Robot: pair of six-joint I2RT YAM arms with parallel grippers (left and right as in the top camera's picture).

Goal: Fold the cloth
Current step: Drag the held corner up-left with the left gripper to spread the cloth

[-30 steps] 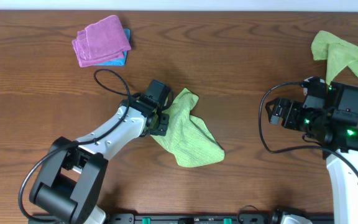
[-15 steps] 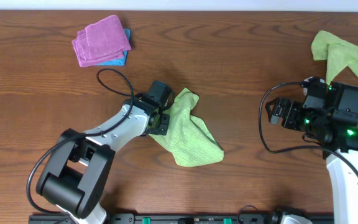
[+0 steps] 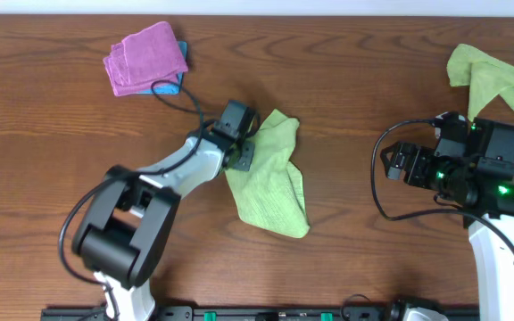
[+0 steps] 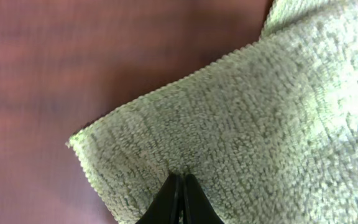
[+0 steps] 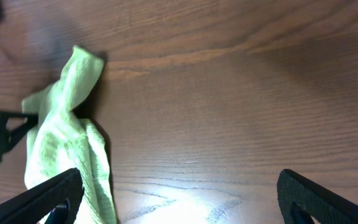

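A light green cloth (image 3: pixel 275 178) lies crumpled on the wooden table near the middle. My left gripper (image 3: pixel 246 152) is shut on its left edge. In the left wrist view the closed fingertips (image 4: pixel 180 183) pinch the green cloth (image 4: pixel 260 112), with a corner hanging at the left. My right gripper (image 3: pixel 398 162) is open and empty, hovering above the table to the right. In the right wrist view its fingers (image 5: pixel 179 193) are spread wide and the green cloth (image 5: pixel 67 149) lies at the left.
A folded pink cloth (image 3: pixel 145 58) on a blue one (image 3: pixel 172 85) lies at the back left. A second green cloth (image 3: pixel 489 76) lies crumpled at the back right. The left arm's black cable (image 3: pixel 181 98) loops over the table.
My left gripper has moved up and to the right with the cloth edge, dragging the cloth into a narrower, more upright shape. The right arm has not moved.
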